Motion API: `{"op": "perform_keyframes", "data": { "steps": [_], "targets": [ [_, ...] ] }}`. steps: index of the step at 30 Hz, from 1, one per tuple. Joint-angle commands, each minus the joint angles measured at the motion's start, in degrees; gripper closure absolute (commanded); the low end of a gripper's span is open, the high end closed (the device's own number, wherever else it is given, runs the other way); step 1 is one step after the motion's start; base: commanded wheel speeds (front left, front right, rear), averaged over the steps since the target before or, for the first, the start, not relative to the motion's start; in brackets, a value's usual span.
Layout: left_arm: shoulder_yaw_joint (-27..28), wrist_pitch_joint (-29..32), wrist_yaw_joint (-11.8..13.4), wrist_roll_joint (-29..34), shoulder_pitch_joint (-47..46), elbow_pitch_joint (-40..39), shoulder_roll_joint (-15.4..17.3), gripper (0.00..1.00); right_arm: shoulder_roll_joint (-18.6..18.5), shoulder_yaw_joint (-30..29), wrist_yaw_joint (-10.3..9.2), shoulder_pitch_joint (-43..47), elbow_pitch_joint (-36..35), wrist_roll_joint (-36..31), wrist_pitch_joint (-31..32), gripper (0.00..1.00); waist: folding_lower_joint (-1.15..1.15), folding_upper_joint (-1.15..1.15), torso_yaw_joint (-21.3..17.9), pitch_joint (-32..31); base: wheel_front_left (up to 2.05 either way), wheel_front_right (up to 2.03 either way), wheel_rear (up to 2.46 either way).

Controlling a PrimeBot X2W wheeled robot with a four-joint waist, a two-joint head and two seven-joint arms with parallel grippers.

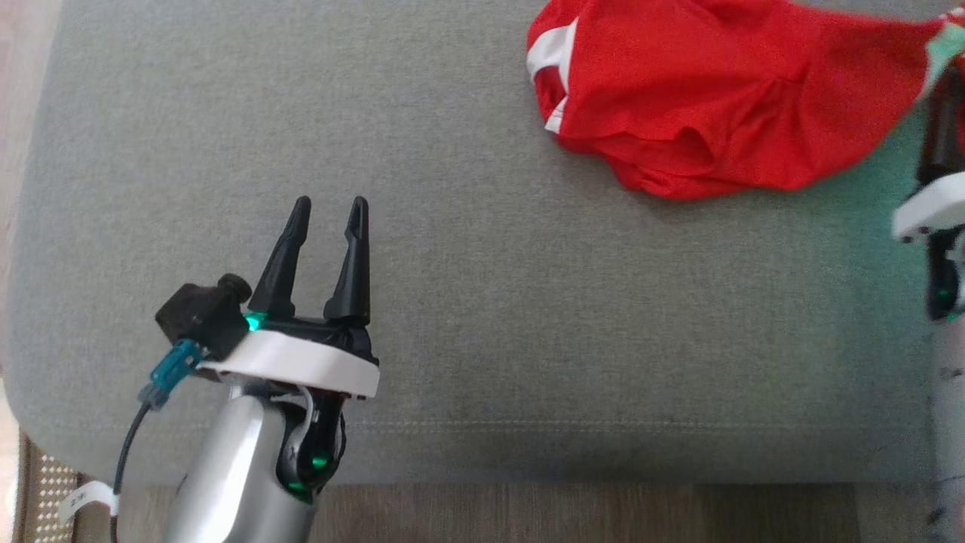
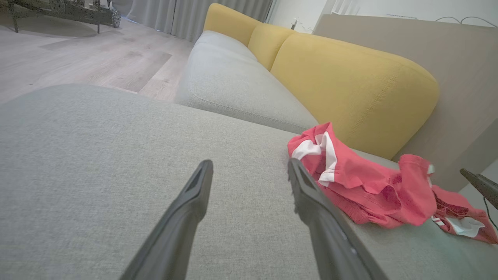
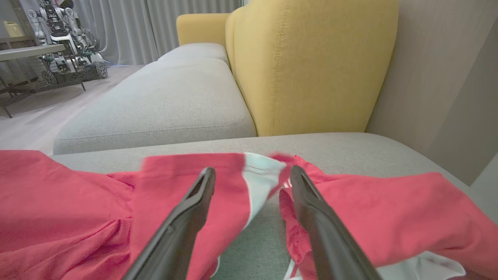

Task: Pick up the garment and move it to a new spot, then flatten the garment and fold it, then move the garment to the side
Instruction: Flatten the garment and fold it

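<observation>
Garment [image 1: 716, 98], red with white trim, lies crumpled on the grey seat cushion [image 1: 452, 302] of a sofa, at the far right of the cushion in the head view. Its long axis runs across that view, side to side. One bunched end with white bands points toward the robot's left, and the other end stretches off to the right edge of the picture. In the left wrist view the garment [image 2: 369, 186] lies along the foot of the yellow back cushion [image 2: 350, 85], heaped rather than flat, with folds standing up in the middle.

The right gripper [image 3: 252, 169] is over the right-hand end of the cloth. Its two dark fingers stand wide apart, one on each side of a white-edged flap. Red fabric spreads out to both sides beneath them, and bare grey cushion shows in the gap nearer the wrist. The flap is blurred and nothing is pinched between the jaws; they grip no cloth. In the head view this arm's white wrist collar [image 1: 927, 207] sits at the right edge, just beside the garment's end.

The left gripper [image 1: 332, 205] is at the lower left, well apart from the garment, above bare cushion. Its fingers are spread and empty, pointing up the view. Wooden floor [image 1: 528, 513] shows along the cushion's near edge.
</observation>
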Motion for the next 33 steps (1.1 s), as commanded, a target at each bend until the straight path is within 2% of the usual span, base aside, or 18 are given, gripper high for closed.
{"op": "perform_keyframes", "data": {
  "steps": [1,6,11,14,18,23,28,33],
  "targets": [
    [2.04,-0.29,-0.31,0.49,-2.22,-1.68,0.55,0.0,1.38,1.15,-0.01,-0.08,-3.43,-0.99,-0.51,0.0,0.0,0.0,-0.78,-0.55,0.0,0.0,0.0],
    [2.41,-0.29,-0.36,0.4,-2.22,-1.86,0.55,0.0,6.37,5.74,-0.01,3.64,-12.67,-1.18,-0.66,0.0,0.0,0.0,-2.02,-1.59,0.0,0.0,0.0],
    [1.93,-0.29,-0.39,0.24,-2.17,-2.18,0.55,0.0,8.52,12.58,-0.01,10.7,-22.66,-0.62,-0.68,0.0,0.0,0.0,-1.98,-1.99,0.0,0.0,0.0],
    [1.77,-0.29,-0.39,0.14,-1.71,-2.63,0.55,0.0,9.2,15.33,-0.01,14.4,-26.06,0.1,-0.69,0.0,0.0,0.0,-1.75,-2.07,0.0,0.0,0.0],
    [1.77,-0.29,-0.49,0.1,-1.17,-2.94,0.55,0.0,9.51,18.19,-0.01,17.02,-26.37,0.15,-0.69,0.0,0.0,0.0,-1.33,-2.11,0.0,0.0,0.0],
    [1.44,-0.29,-0.4,-0.15,-1.39,-3.04,0.55,0.0,9.58,21.82,-0.01,15.71,-25.43,0.44,-0.69,0.0,0.0,0.0,-0.39,-1.67,0.0,0.0,0.0],
    [0.59,-0.29,-0.28,-0.77,-1.89,-3.26,0.55,0.0,9.59,25.39,-0.01,11.77,-21.4,-0.25,-0.31,0.0,0.0,0.0,1.06,-0.94,0.0,0.0,0.0],
    [-0.87,-0.29,0.1,-2.07,-2.2,-3.32,0.55,0.0,9.6,28.61,-0.01,5.0,-14.07,0.63,1.68,0.0,0.0,0.0,3.85,0.38,0.0,0.0,0.0]
  ]
}}
